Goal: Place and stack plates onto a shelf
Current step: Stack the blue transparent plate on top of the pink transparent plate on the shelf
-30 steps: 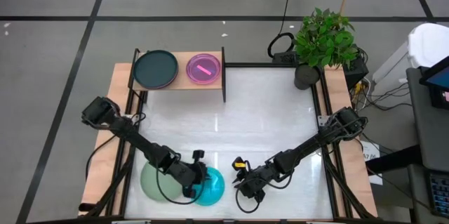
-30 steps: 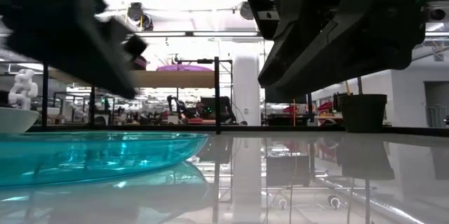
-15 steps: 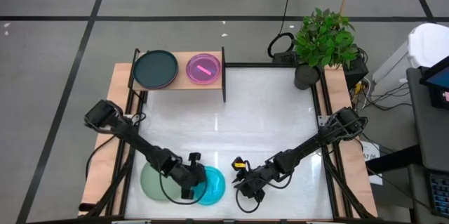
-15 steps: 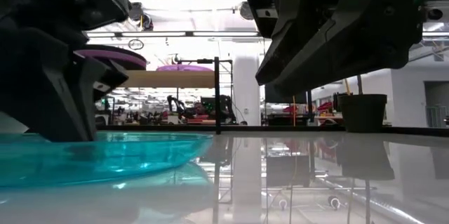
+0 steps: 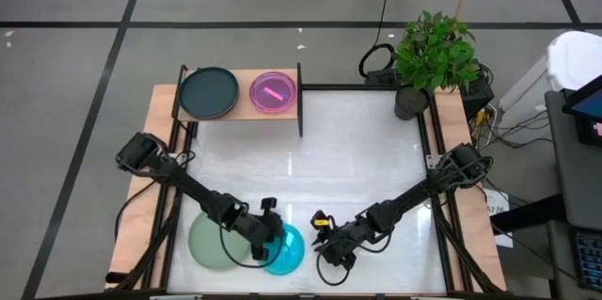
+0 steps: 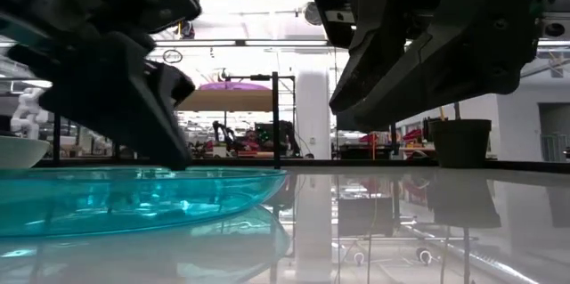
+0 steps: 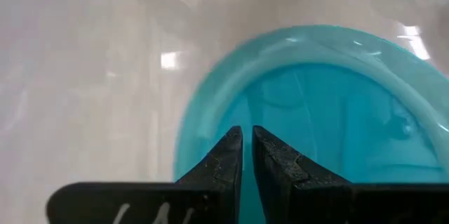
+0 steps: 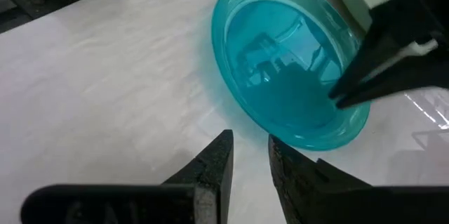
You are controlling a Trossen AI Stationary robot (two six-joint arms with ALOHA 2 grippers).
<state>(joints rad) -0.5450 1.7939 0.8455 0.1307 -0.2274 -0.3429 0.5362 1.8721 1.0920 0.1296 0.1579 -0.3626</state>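
White bench (image 5: pixel 357 150) fills my near view: my left hand (image 7: pixel 246 155), fingers nearly closed and empty, sits over the cyan plate (image 5: pixel 286 249), a sage-green plate (image 5: pixel 209 242) just beside. My right hand (image 8: pixel 247 155), slightly parted, holds nothing. Farther back, the shelf (image 5: pixel 241 112) carries black (image 5: pixel 208 91) and pink plates (image 5: pixel 273 91).

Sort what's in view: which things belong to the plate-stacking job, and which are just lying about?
Job:
cyan plate, under the left gripper
green plate
black plate and pink plate, on the shelf

Lying about:
potted plant
cables
right gripper, waiting beside the cyan plate
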